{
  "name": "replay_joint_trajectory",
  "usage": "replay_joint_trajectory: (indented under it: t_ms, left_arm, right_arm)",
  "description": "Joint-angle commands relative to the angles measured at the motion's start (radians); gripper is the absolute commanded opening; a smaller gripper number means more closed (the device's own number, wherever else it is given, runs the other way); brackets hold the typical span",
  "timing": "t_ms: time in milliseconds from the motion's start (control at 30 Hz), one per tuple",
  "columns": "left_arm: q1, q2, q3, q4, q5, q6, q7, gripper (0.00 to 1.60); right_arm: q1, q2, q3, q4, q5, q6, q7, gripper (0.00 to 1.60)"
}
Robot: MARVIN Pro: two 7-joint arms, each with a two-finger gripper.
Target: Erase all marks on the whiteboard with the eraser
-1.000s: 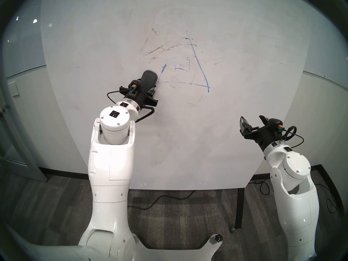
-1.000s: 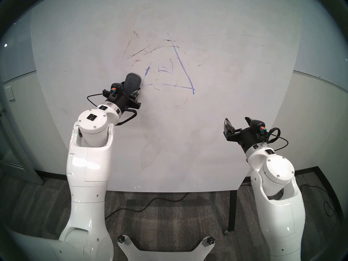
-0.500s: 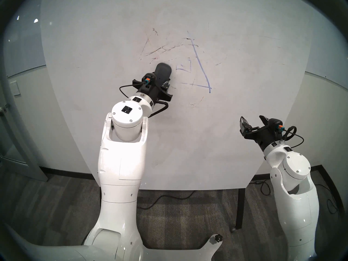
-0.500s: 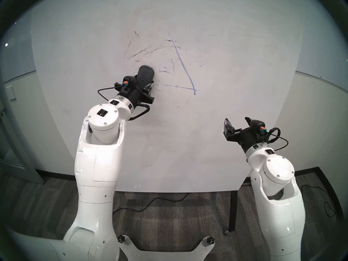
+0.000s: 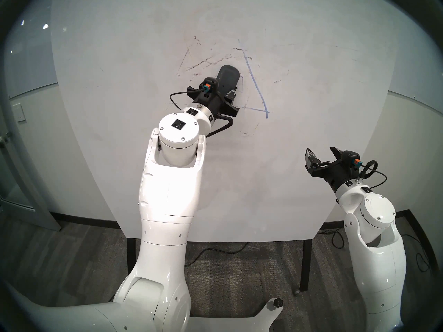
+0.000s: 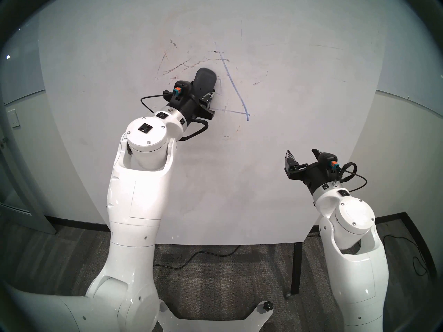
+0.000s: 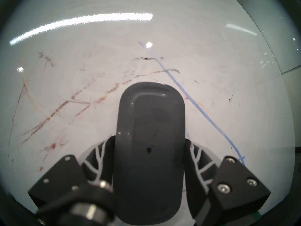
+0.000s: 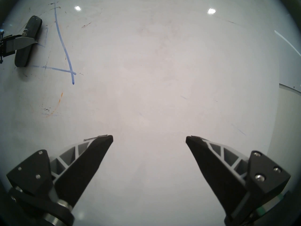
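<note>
My left gripper is shut on the dark grey eraser, which lies against the whiteboard inside the blue triangle. In the left wrist view the eraser stands between the fingers. The marks that show are the triangle's blue right side, part of its base, and dark and reddish-brown streaks up and left of the eraser. The small square is mostly hidden behind the eraser. My right gripper is open and empty, low on the right.
Faint orange and dark smudges lie below the triangle. Black board legs stand on the carpet with cables behind them. A door frame is at the left.
My left arm has swept the eraser up and to the right across the triangle. The triangle's left side and most of the small square are out of sight. The right arm has not moved.
</note>
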State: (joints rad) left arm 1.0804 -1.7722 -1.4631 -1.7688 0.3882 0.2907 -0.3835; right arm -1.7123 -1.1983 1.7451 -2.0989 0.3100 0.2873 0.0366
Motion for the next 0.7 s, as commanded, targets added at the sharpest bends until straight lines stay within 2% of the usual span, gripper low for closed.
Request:
replay_joint_trajectory:
  t_ms: [0,400,667]
  left_arm:
    - [-0.023,0.005,-0.033,-0.041,0.006,0.017,0.02,0.0]
    - [0.093,0.039,-0.098,-0.143,0.004,0.052,0.003,0.0]
    - [0.136,0.048,-0.088,-0.138,0.005,0.056,-0.013,0.0]
  right_arm:
    - [0.008,0.001,-0.001,-0.022,0.0,-0.004,0.002,1.6]
    - [0.007,0.001,-0.001,-0.023,0.0,-0.004,0.002,1.6]
    - [0.007,0.001,-0.001,-0.023,0.0,-0.003,0.002,1.6]
